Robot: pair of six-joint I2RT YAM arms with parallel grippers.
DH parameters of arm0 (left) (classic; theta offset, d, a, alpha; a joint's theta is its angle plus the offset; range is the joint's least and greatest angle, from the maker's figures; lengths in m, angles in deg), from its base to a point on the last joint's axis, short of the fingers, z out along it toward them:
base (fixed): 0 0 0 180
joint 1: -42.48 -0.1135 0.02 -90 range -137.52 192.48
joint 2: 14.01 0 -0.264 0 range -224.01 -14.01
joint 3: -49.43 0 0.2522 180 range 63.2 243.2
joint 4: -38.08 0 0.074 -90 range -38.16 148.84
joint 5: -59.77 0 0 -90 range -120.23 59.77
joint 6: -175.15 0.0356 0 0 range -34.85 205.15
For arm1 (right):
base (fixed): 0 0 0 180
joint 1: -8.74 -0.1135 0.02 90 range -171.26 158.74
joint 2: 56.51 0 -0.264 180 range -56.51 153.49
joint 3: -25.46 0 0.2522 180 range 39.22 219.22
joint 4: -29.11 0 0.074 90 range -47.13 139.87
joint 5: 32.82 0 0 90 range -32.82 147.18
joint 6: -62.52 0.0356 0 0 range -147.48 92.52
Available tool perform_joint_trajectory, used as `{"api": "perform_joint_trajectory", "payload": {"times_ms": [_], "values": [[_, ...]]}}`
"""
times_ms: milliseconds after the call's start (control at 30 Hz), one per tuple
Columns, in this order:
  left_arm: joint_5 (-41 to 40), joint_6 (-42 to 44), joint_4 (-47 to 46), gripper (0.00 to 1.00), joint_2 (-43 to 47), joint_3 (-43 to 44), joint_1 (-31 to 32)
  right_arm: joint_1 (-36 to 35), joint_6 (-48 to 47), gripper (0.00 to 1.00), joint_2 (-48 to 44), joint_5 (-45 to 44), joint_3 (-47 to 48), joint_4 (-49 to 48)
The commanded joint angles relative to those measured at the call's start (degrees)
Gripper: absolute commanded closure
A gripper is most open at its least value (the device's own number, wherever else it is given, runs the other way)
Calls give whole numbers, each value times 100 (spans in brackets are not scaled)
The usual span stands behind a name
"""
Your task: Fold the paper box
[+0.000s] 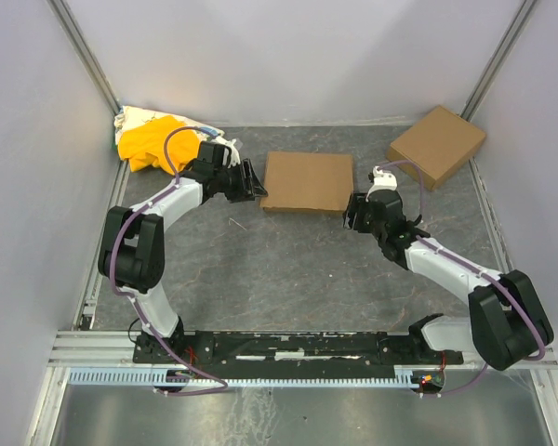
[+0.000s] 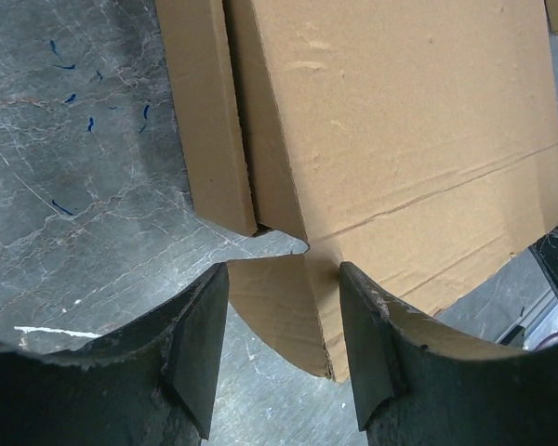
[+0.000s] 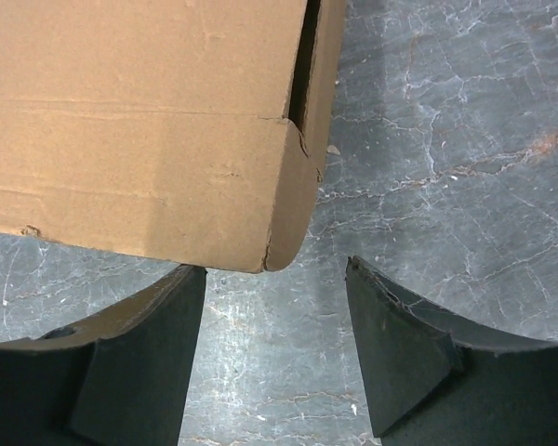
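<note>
Beside the paper box (image 1: pixel 306 182) edges, left gripper (image 2: pixel 284 271) and right gripper (image 3: pixel 274 269) gape.

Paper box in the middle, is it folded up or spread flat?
Folded up, not flat: the paper box shows a lid lying over a raised side wall. One rounded flap sticks out untucked.
</note>
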Motion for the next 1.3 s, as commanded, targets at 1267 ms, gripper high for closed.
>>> {"api": "perform_joint_trajectory", "payload": {"times_ms": [1267], "values": [[-194, 222, -580, 42, -131, -188, 335, 147, -154, 3, 1402, 535, 1429, 556]]}}
